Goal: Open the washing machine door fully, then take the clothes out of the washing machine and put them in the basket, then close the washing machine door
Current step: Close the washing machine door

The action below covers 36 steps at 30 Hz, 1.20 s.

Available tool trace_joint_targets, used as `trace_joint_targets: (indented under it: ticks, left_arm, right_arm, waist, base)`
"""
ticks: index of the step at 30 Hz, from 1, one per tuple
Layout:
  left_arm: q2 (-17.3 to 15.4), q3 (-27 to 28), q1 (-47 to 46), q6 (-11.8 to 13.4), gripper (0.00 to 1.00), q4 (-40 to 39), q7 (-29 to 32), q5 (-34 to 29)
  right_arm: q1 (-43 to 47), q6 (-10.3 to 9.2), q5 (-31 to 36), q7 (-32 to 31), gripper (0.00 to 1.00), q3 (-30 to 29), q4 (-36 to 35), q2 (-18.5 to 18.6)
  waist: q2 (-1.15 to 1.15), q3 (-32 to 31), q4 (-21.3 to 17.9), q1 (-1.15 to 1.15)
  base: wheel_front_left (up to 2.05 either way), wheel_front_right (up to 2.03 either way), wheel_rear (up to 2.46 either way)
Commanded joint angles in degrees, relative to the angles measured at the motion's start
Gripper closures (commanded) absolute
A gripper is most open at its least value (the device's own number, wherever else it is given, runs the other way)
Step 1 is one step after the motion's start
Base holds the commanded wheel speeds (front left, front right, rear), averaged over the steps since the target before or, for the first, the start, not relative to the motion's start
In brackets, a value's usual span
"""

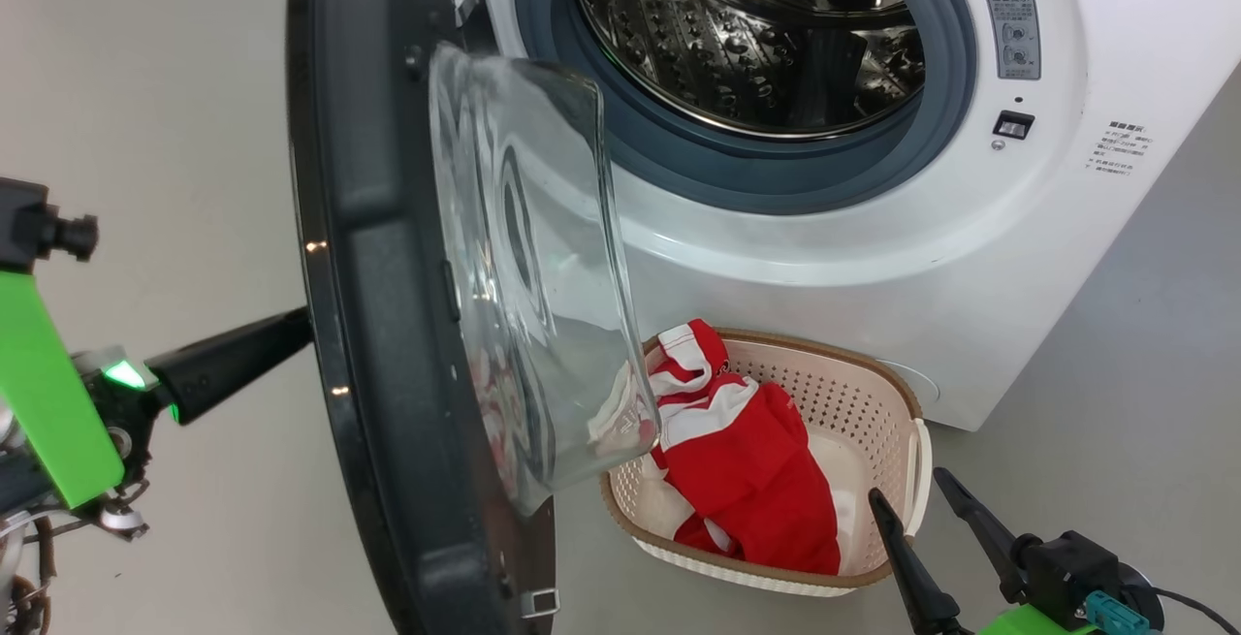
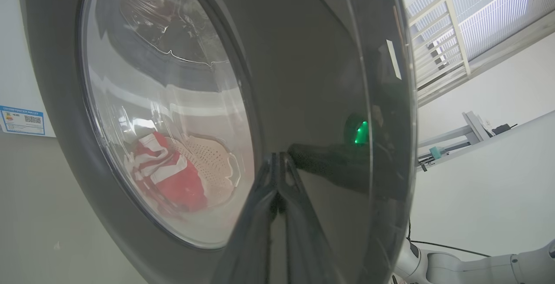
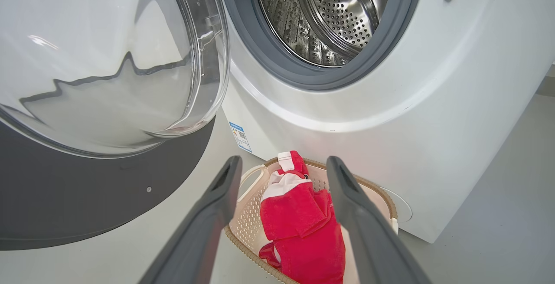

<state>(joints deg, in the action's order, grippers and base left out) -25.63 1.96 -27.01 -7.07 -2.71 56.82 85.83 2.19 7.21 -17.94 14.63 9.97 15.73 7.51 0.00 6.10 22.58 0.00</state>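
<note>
**Head view.** The washing machine door (image 1: 388, 276) stands swung out, seen nearly edge-on, with its glass bowl (image 1: 524, 267) bulging toward the washing machine (image 1: 873, 257). The mouth is uncovered, showing the grey rubber ring (image 1: 679, 160) and the drum (image 1: 747, 24). The basket (image 1: 873, 393) sits on the floor (image 1: 1115, 344) close against the machine's front, below the mouth, with its left end behind the bowl's lower edge. The clothes (image 1: 747, 460) lie heaped inside it, one fold rising above the rim. The left gripper (image 1: 299, 325) is closed on nothing and points at the door's outer face near its rim. The right gripper (image 1: 906, 488) is spread wide and empty, just beside the basket's right handle (image 1: 921, 460). Bare floor lies to its right.

**Left wrist view.** The fingers are pressed together with their tips at the door's glossy black ring, beside the window. Contact cannot be confirmed.

**Right wrist view.** The fingers stand apart above the basket, with the clothes seen between them. A strip of bare floor separates the door's lower edge from the basket.
</note>
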Motion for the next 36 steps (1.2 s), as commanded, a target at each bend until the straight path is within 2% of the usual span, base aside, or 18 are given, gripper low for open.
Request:
trace_joint_targets:
  ticks: [1, 5, 7, 9, 11, 13, 26, 36]
  left_arm:
    - [-2.26, 2.14, -2.37, -0.42, 1.0, -1.28, -0.51, -0.44]
    - [-2.45, 2.34, -2.03, -0.42, 0.98, -0.86, -2.43, -0.86]
    - [-2.62, 2.71, -1.42, -0.42, 0.79, -0.4, -4.15, -1.19]
    - [-2.77, 2.96, -0.88, -0.42, 0.68, -0.05, -5.42, -1.56]
    - [-2.85, 3.06, -0.2, -0.42, 0.5, 0.2, -6.58, -1.76]
    - [-2.81, 3.38, 0.53, -0.42, 0.01, 0.64, -7.91, -1.85]
    - [-3.36, 5.28, 5.68, -0.42, 0.0, 4.32, -20.35, -5.53]
    - [-3.92, 3.12, 9.46, -0.42, 0.0, 8.93, -30.79, -9.28]
  right_arm:
    - [-1.37, 0.28, 0.33, 0.37, 0.0, 1.01, -1.38, 0.72]
    - [-1.28, 0.28, 0.34, 0.37, 0.0, 0.93, -1.29, 0.65]
    - [-1.25, 0.28, 0.32, 0.37, 0.0, 0.88, -1.27, 0.58]
    - [-1.17, 0.28, 0.33, 0.37, 0.0, 0.87, -1.26, 0.55]
    - [-1.01, 0.28, 0.31, 0.37, 0.0, 0.94, -1.23, 0.48]
    - [-0.89, 0.28, 0.3, 0.37, 0.0, 1.01, -1.2, 0.42]
    - [-0.29, 0.28, 0.3, 0.37, 0.0, 0.96, -1.07, 0.15]
    - [-0.17, 0.28, 0.31, 0.37, 0.0, 1.11, -1.15, 0.11]
  waist:
    - [0.0, -0.04, 0.1, 0.0]
    - [0.0, -0.23, 0.34, 0.0]
    - [0.0, -0.49, 0.55, 0.0]
    - [0.0, -0.6, 0.71, 0.0]
    - [0.0, -0.79, 0.86, 0.0]
    - [0.0, -0.9, 1.01, 0.0]
    - [0.0, -1.63, 1.38, 0.0]
    - [0.0, -1.57, 1.27, 0.0]
  base:
    - [0.0, 0.0, 0.0]
    - [0.0, 0.0, 0.0]
    - [0.0, 0.0, 0.0]
    - [0.0, 0.0, 0.0]
    - [0.0, 0.0, 0.0]
    - [0.0, 0.0, 0.0]
    - [0.0, 0.0, 0.0]
    - [0.0, 0.0, 0.0]
